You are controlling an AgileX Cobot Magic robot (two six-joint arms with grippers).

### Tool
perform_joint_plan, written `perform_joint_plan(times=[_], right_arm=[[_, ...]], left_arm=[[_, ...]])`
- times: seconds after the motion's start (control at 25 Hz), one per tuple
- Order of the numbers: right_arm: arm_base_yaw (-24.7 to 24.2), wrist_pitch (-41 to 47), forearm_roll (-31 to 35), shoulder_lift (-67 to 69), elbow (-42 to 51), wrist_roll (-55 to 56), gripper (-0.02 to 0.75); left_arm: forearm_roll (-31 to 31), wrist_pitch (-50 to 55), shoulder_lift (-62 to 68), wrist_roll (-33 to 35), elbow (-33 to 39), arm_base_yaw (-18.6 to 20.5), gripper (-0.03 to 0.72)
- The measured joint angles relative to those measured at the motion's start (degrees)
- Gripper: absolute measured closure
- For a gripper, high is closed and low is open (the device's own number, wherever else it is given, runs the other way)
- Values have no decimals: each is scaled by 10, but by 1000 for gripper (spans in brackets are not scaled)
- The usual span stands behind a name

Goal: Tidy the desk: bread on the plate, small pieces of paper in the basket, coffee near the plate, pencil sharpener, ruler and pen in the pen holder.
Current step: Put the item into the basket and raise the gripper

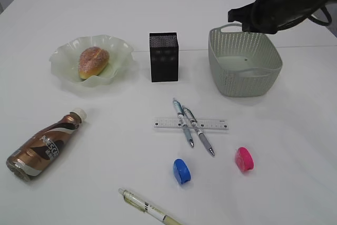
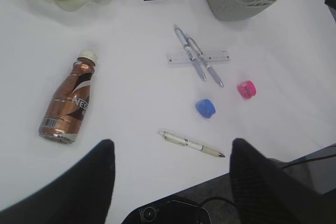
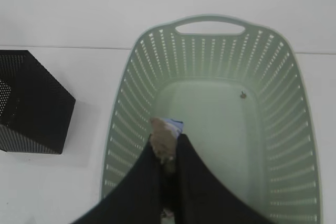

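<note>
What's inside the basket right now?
The basket floor looks bare except one tiny dark speck. The right gripper holds a paper scrap over it, hiding the floor beneath.

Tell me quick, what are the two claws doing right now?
Left gripper: open, empty, hanging above the table's near edge.
Right gripper: shut on a small piece of paper, over the basket.

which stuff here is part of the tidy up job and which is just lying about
Part of the job:
bread on the plate
coffee bottle
basket
paper scrap in the right end effector
pen holder
ruler
three pens
blue sharpener
pink sharpener

Just lying about:
nothing visible
</note>
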Motion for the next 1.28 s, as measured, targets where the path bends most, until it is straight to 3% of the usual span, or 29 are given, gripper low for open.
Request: perform_joint_plan(times=[0.4, 0.48, 0.68, 0.8, 1.04, 1.28], right_arm=[[-2, 9, -7, 20, -7, 13, 689], [-2, 9, -20, 20, -7, 13, 635], [-2, 9, -66, 21, -7, 14, 347], [-3, 9, -74, 21, -7, 14, 276], [-3, 44, -56, 21, -23, 14, 258], [-3, 233, -16, 21, -123, 14, 258]], left_arm=[[-1, 0, 0, 0, 0, 0, 191], [-1, 0, 0, 0, 0, 0, 191], [-1, 0, 0, 0, 0, 0, 191], [-1, 0, 0, 0, 0, 0, 191], [-1, 0, 0, 0, 0, 0, 191], [-1, 0, 0, 0, 0, 0, 191]])
